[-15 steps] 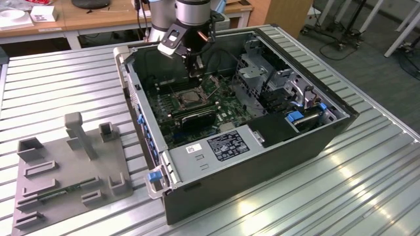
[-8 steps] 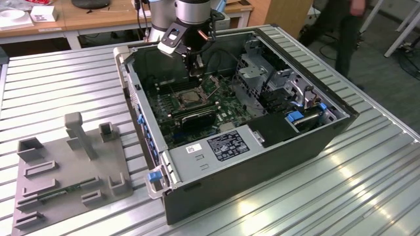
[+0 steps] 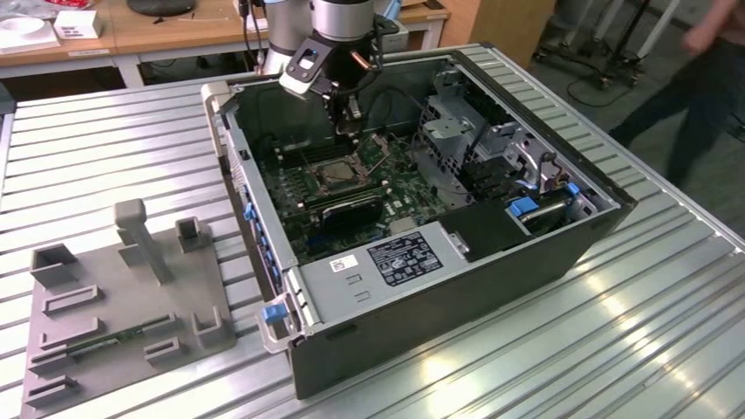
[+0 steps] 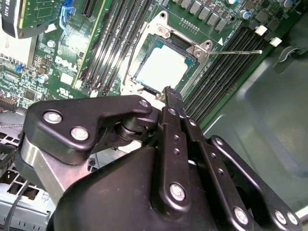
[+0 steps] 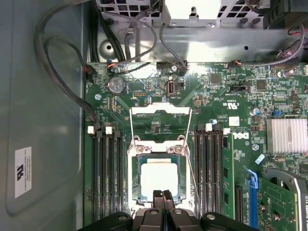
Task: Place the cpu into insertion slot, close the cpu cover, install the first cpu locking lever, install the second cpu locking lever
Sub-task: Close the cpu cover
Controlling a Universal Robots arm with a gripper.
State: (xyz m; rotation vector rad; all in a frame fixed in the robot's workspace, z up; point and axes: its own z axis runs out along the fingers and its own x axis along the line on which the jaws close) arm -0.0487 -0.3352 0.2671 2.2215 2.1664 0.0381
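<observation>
- Ribbed table (image 3: 652, 332) carries an open computer case (image 3: 466, 288).
- cpu (image 5: 159, 177) sits in its mid-board socket; cpu cover (image 5: 161, 110) lies open.
- gripper (image 5: 162, 195) hovers above, fingers pinched together, empty; the cover-closing step needs a gentle push.

In the first wrist view, near edge of the cpu (image 5: 159, 177) covered by the tips of the claw (image 5: 162, 194); body of the claw cut by the picture's border. In the second wrist view, one cpu corner hidden behind the same tips. In the exterior view, person (image 3: 699, 70) blurred and cut at the border; socket (image 3: 331, 175) too small for details.
</observation>
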